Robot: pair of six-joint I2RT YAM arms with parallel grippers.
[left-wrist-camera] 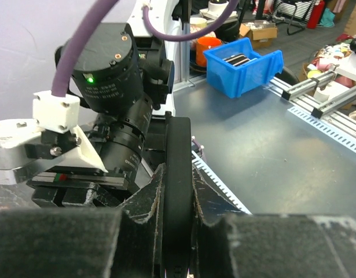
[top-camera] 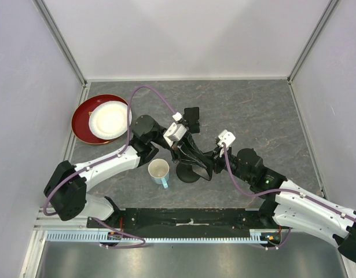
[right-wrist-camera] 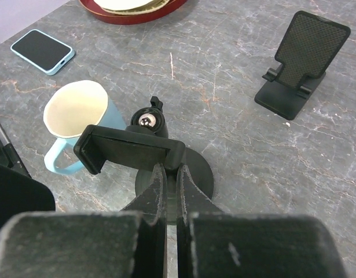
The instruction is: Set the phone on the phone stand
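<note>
My left gripper (top-camera: 188,152) is shut on a thin black phone (left-wrist-camera: 178,150), seen edge-on between its jaws (left-wrist-camera: 176,174) and held off the table. In the top view the phone (top-camera: 198,162) hangs tilted over the clamp phone stand (right-wrist-camera: 128,149), which has a ball joint and a round black base (right-wrist-camera: 198,174). My right gripper (right-wrist-camera: 171,169) is shut on the stand just under the right end of the clamp; it also shows in the top view (top-camera: 211,162).
A light blue mug (right-wrist-camera: 73,113) stands just left of the stand. A second phone in a light blue case (right-wrist-camera: 41,50) lies flat further off. A black folding stand (right-wrist-camera: 302,63) sits behind. A red plate (top-camera: 85,124) holding a white plate is at the far left.
</note>
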